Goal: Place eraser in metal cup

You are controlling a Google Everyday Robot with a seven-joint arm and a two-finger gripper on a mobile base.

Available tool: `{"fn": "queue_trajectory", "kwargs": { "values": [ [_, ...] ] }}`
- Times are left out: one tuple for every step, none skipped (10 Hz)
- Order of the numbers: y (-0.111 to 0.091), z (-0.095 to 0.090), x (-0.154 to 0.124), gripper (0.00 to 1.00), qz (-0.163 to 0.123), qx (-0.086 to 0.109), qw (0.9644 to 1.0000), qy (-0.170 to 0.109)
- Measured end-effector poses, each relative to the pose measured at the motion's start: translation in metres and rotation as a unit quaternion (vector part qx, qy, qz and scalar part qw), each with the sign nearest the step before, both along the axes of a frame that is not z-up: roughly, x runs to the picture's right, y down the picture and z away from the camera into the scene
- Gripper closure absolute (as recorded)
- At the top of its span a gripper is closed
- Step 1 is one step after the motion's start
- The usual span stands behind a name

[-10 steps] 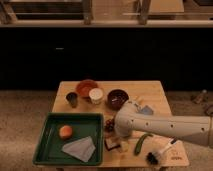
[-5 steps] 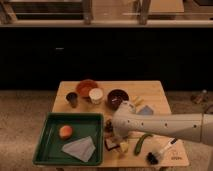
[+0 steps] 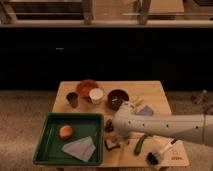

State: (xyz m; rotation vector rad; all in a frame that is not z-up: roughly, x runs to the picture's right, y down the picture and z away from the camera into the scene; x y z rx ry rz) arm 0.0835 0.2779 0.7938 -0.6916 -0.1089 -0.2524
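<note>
The eraser (image 3: 111, 144), a small pale block with dark sides, lies on the wooden table (image 3: 155, 92) by the right rim of the green tray, near the front edge. My gripper (image 3: 110, 131) hangs at the end of the white arm (image 3: 160, 127), which reaches in from the right. The gripper is just above and behind the eraser and partly hidden by the wrist. The metal cup (image 3: 72, 99), small, dark and round, stands at the back left of the table, well apart from the gripper.
A green tray (image 3: 50, 131) at the front left holds an orange ball (image 3: 65, 131) and a grey cloth (image 3: 80, 147). An orange bowl (image 3: 86, 87), a white cup (image 3: 95, 96) and a dark brown bowl (image 3: 118, 98) stand at the back. A blue-grey sponge (image 3: 145, 111), a green item (image 3: 141, 143) and a brush (image 3: 159, 154) lie to the right.
The end of the arm has shifted slightly down. The objects on the table have not moved.
</note>
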Motion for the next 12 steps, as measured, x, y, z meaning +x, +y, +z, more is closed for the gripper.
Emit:
{"fn": "queue_trajectory", "kwargs": {
  "values": [
    [-0.001, -0.002, 0.002, 0.91, 0.002, 0.001, 1.0, 0.002],
    [-0.002, -0.003, 0.002, 0.98, 0.004, 0.001, 1.0, 0.002],
    [-0.003, -0.006, 0.003, 1.0, 0.004, 0.001, 1.0, 0.001],
    [-0.002, -0.009, 0.002, 1.0, -0.001, 0.001, 1.0, -0.003],
    [-0.002, -0.014, 0.003, 1.0, -0.002, -0.001, 1.0, -0.007],
    [-0.001, -0.019, 0.004, 1.0, -0.002, -0.003, 0.9999, -0.011],
    [0.0, -0.023, 0.005, 1.0, -0.003, -0.004, 0.9999, -0.015],
    [0.001, -0.028, 0.003, 1.0, -0.006, -0.006, 0.9997, -0.021],
    [0.002, -0.034, 0.003, 1.0, -0.009, -0.007, 0.9996, -0.026],
    [0.003, -0.04, 0.004, 1.0, -0.011, -0.009, 0.9994, -0.03],
    [0.005, -0.048, 0.006, 1.0, -0.016, -0.01, 0.9993, -0.033],
    [0.005, -0.052, 0.009, 1.0, -0.018, -0.01, 0.9992, -0.034]
  ]
}}
